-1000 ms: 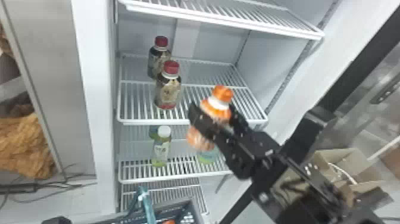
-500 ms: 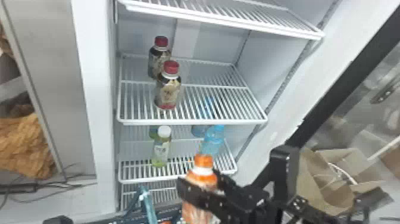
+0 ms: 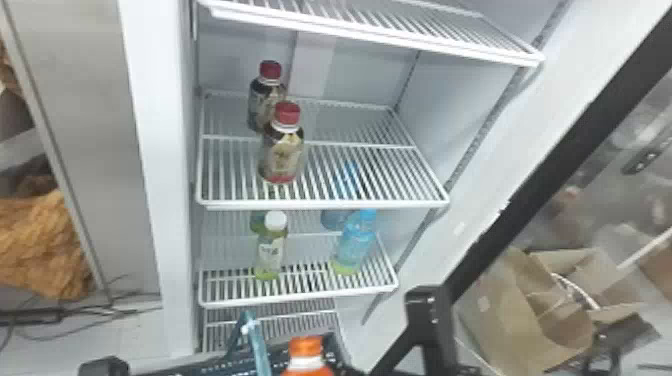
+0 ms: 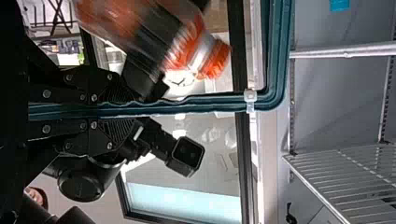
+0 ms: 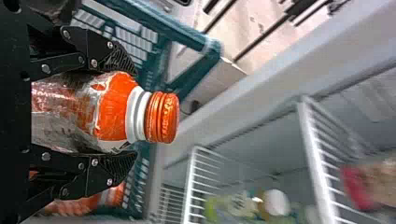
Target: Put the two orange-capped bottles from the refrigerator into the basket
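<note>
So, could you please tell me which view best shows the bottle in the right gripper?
The right wrist view shows the bottle from cap to body between the fingers. The head view has its cap and neck; the left wrist view, a finger across it.

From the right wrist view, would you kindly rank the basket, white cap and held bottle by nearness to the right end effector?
1. Held bottle, in the right end effector.
2. Basket, behind it.
3. White cap, inside the refrigerator.

Basket [image 5: 212, 51] before refrigerator [image 3: 162, 200]; bottles [image 3: 285, 152] on shelves [image 3: 320, 204]; carton [image 3: 505, 305] right.
</note>
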Controlling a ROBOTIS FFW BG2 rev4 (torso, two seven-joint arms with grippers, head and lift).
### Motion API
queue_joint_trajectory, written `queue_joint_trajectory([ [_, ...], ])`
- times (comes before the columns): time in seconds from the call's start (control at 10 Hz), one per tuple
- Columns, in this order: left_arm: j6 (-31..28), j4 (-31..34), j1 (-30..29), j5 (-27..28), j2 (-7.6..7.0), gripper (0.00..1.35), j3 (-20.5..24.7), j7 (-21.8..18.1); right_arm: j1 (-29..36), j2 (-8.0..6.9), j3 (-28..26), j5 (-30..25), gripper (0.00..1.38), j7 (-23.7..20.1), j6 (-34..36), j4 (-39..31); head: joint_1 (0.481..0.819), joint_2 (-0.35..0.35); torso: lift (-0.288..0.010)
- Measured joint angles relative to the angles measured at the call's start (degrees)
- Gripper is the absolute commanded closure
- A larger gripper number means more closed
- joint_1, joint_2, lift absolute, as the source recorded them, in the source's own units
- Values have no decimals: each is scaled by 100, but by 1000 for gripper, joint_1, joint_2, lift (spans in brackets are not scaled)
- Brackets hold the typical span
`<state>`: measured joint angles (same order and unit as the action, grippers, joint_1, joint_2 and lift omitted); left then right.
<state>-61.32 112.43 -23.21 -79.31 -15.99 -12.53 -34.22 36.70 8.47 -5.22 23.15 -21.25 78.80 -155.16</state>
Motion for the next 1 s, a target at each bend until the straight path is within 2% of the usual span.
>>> queue_joint_trajectory([
  [0.1,-5,0,8,2,-1,1207,-7,4,-178,63,119,101,593,-51,192,246,695,-350,-40],
  [0.3,-13,-12,15,0,-2,1207,-15,0,-339,113,256,-82,208,-91,371,380,695,-350,-40],
  [0.4,-14,-13,15,-5,-3,1207,-12,-1,-320,119,252,-137,98,-91,372,345,695,-350,-40],
  [0.7,-10,-10,11,-9,1,1207,-2,-1,-114,61,176,-280,127,-89,-259,214,695,-350,-40],
  [0.9,-14,-21,-1,5,-3,1207,2,22,176,-78,57,-657,124,-122,-1303,17,695,-350,-40],
  [1.0,-13,-21,-2,6,-1,1207,6,2,346,-117,47,-805,124,70,-2047,-19,695,-350,-40],
])
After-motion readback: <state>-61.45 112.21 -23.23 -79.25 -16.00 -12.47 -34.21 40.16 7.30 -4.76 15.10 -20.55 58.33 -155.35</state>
